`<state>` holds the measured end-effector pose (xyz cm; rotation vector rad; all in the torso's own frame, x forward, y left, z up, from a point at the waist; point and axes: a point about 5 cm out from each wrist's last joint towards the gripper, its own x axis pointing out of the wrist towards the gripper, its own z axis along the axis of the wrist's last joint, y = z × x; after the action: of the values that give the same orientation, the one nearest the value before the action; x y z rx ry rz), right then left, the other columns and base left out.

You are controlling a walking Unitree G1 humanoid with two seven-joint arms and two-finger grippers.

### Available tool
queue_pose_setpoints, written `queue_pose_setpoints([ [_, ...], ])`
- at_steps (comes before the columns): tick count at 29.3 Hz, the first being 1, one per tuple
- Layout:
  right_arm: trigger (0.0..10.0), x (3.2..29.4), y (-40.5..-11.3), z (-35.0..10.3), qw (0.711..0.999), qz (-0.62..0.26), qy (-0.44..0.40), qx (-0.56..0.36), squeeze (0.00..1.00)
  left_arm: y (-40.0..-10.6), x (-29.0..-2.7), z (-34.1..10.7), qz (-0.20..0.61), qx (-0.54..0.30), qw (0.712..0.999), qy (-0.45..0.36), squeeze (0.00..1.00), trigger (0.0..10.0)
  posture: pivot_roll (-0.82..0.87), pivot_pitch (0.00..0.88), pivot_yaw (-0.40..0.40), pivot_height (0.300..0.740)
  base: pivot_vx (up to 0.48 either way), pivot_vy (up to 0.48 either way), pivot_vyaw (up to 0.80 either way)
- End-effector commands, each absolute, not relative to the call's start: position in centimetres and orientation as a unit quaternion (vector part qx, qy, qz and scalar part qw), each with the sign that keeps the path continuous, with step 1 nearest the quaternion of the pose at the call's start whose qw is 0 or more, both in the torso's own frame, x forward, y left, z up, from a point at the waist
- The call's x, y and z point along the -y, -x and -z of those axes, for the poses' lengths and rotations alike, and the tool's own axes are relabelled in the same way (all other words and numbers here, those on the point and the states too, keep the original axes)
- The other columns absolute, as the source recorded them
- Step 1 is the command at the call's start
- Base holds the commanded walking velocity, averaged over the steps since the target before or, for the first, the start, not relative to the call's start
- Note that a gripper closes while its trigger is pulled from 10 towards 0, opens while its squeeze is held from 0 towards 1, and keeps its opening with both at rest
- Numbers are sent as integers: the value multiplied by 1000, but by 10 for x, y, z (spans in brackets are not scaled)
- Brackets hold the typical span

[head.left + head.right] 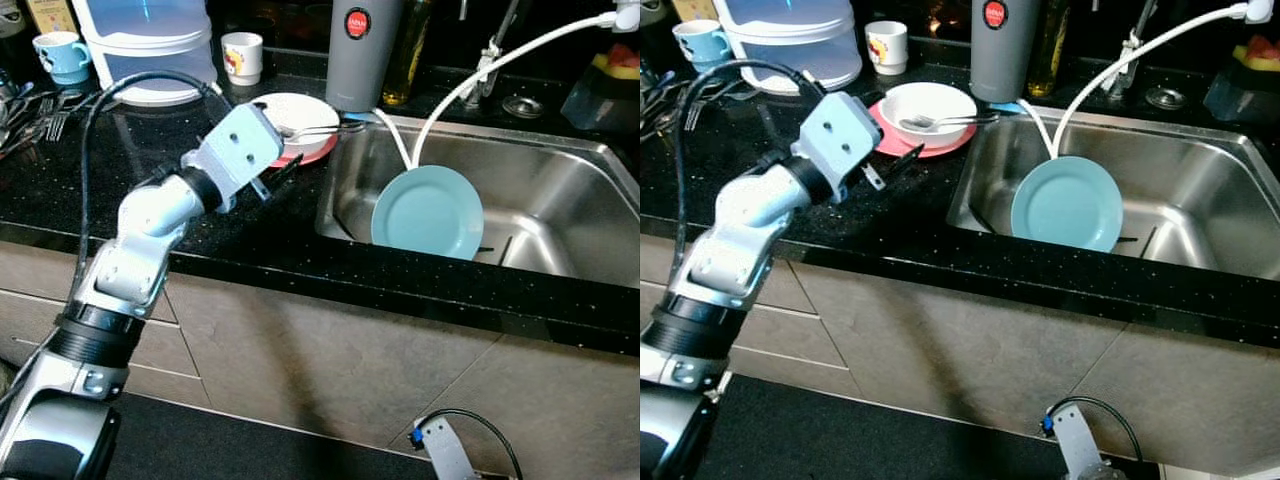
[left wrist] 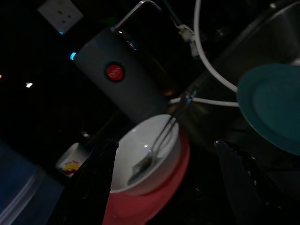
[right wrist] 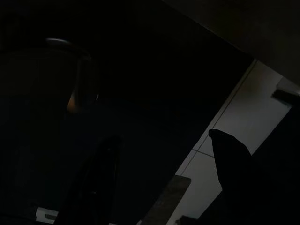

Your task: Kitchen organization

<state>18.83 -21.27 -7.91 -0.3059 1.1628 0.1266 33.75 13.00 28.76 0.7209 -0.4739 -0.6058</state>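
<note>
Two spread black fingers of the left end effector (image 2: 164, 183) hover empty just short of the white bowl (image 2: 147, 154), which holds a fork (image 2: 157, 147) on a red plate (image 2: 154, 197) on the counter (image 1: 250, 235).

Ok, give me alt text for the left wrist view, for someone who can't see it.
The open left gripper faces a white bowl holding a fork, the bowl sitting on a red plate on a dark counter. Behind stands a grey canister with a red label; a teal plate leans in the sink.
</note>
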Motion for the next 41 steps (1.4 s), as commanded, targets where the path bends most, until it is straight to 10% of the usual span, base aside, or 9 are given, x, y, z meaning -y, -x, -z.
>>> queue_pose_setpoints([
  [1, 10000, 214, -183, 81, 821, -51, 133, -553, 0, -334, -129, -281, 309, 210, 859, -351, 0, 10000, -10, 86, -16, 740, 0, 0, 0],
  [41, 10000, 214, -184, 81, 824, -45, 128, -550, 0, -336, -138, -281, 278, 211, 869, -350, 0, 10000, -19, 97, -8, 740, 0, 0, 0],
])
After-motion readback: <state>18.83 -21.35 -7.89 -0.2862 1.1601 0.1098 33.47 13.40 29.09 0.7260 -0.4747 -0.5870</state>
